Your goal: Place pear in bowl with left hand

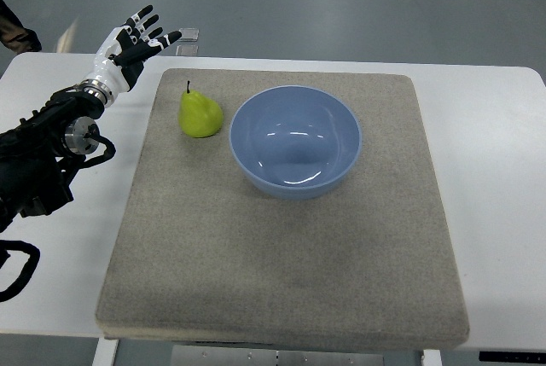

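One robot arm, dark with exposed cables, enters from the left edge and reaches toward the far left part of a white table (478,119). At its end the left hand (130,40), white with black fingers, is raised over the table's far left corner with its fingers spread wide and holding nothing. To the right of the hand lies a large square grey mat (281,272) that covers most of the table. On the far left part of this mat rests a yellow-green pear (200,115), its broad end down and its short dark stem pointing away from the viewer. The pear sits apart from the hand, nearer the viewer and to the hand's right. Just beside the pear, further right, stands a round light-blue bowl (295,141) on the far half of the mat; the pear is very near the bowl's left rim, though whether they touch cannot be told. The bowl's glossy inside shows soft reflections of overhead light. Beyond the table is a grey floor.
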